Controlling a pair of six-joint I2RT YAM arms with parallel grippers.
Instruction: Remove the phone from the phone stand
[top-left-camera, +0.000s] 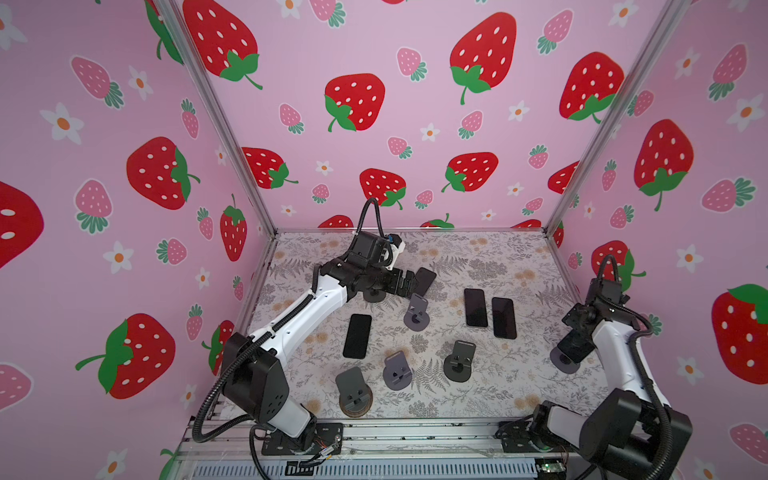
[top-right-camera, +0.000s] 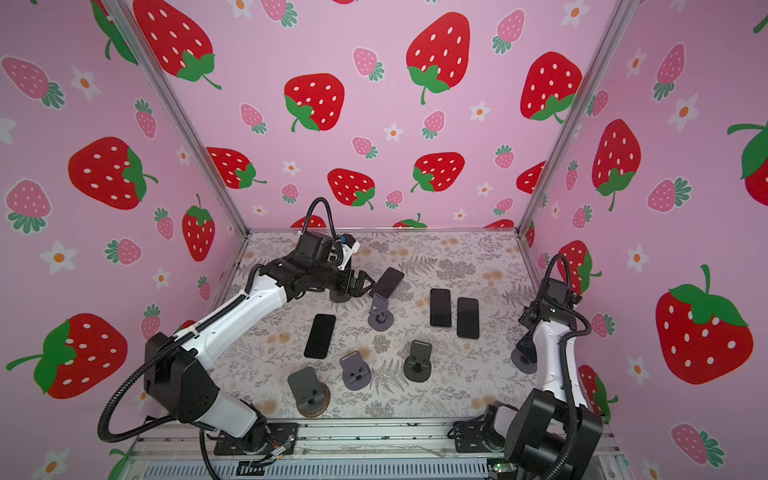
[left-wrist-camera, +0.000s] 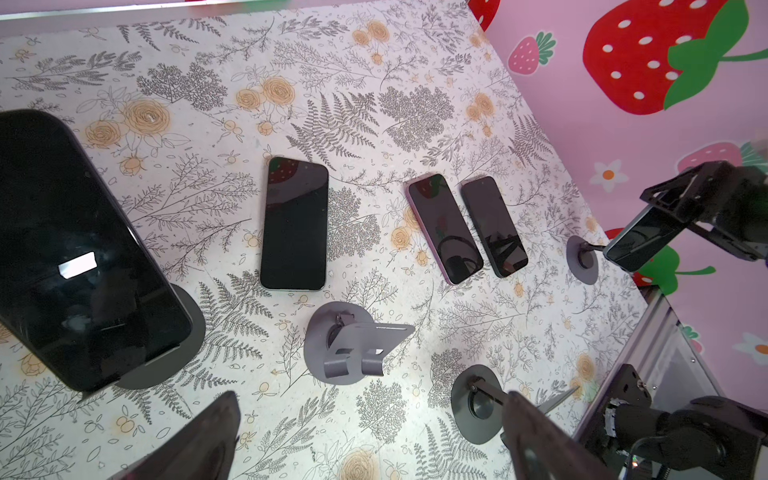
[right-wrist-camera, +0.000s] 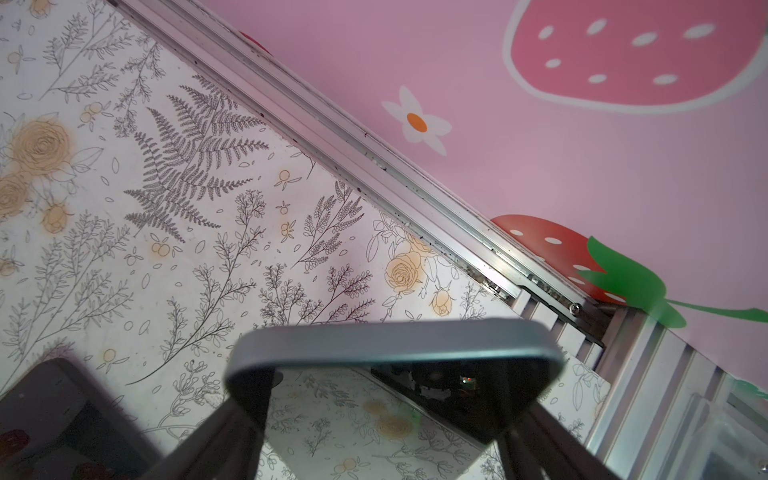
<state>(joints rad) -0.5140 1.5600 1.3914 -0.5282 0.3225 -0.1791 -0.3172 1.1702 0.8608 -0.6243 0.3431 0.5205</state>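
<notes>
Right claw (right-wrist-camera: 390, 405) is basically on top of its phone (right-wrist-camera: 395, 345). The phone sits right between the fingers, top short edge poking up toward the wrist. Its long axis runs away from the claw, down to the phone stand (top-left-camera: 564, 360) underneath. The fingers flank the two long sides near the top corners. They're partway in, but I honestly can't tell if they've got a real bite on it or are just brushing it. My guess for the next move is a squeeze, then a pull back along that long axis so the bottom edge clears the stand's lip. Yank it sideways and I'd bet the stand tips with it.

Left claw (left-wrist-camera: 374, 397) is spread wide and holding nothing. A second phone (left-wrist-camera: 83, 249) leans on a second stand (left-wrist-camera: 193, 328) just past its fingertips, off to one side, not between them. So each arm has a mounted phone nearest it, and the right one looks closer to a lift.
</notes>
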